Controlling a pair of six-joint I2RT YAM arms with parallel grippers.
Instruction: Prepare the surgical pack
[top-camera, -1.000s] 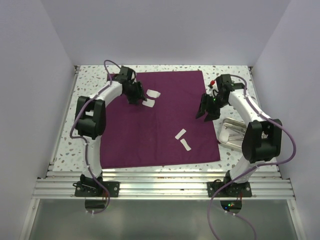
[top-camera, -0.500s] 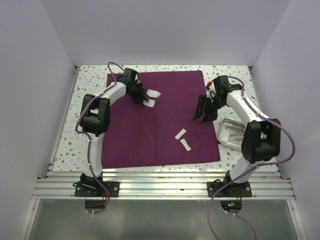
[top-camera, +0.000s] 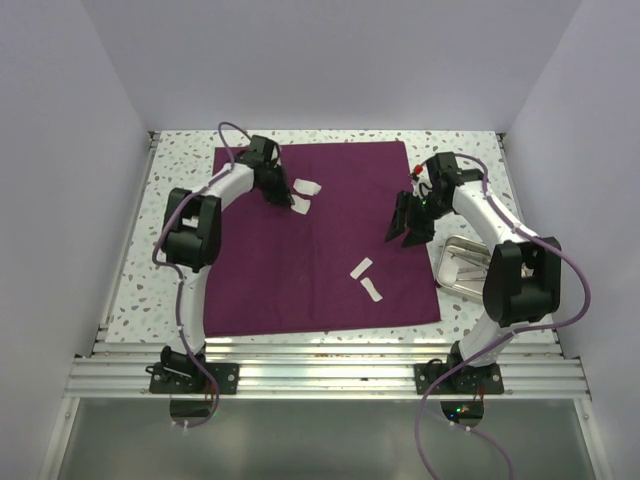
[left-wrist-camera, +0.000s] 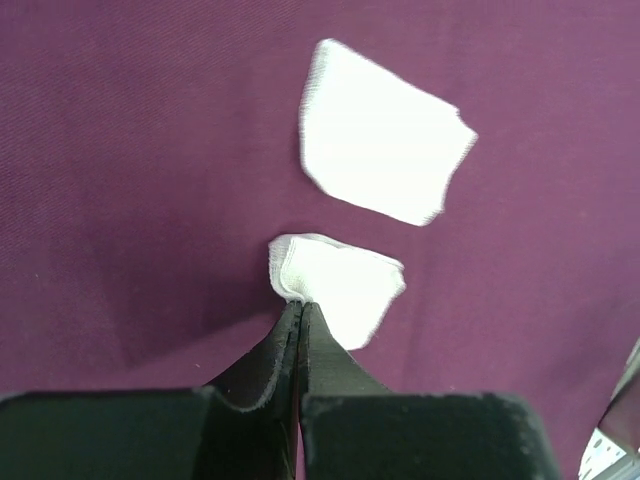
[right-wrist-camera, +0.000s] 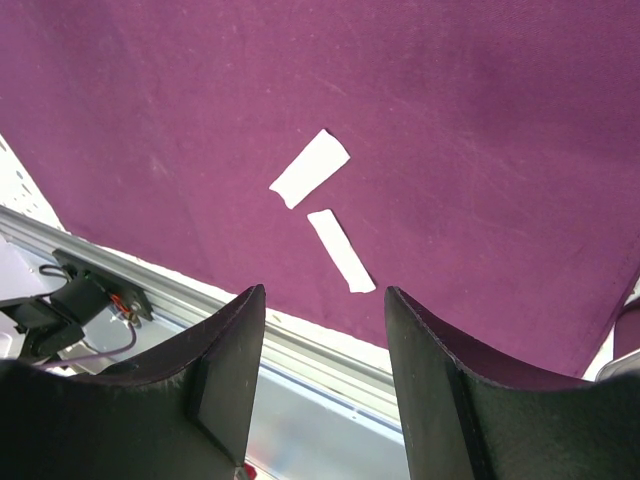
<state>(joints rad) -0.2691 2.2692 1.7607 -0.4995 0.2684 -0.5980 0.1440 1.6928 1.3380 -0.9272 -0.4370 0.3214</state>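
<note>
Bright, even light, soft shadows. Left wrist view: gauze pad (left-wrist-camera: 385, 160) beyond the jaws is blown out and fuzzy-edged, faint shadow on the cloth (left-wrist-camera: 130, 150) left of them.

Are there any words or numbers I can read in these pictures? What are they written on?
None: no word, number, label or sign can be read in any view.
The purple cloth, the steel tray and the gauze pad pinched by the left gripper are all plain, with no print showing.
</note>
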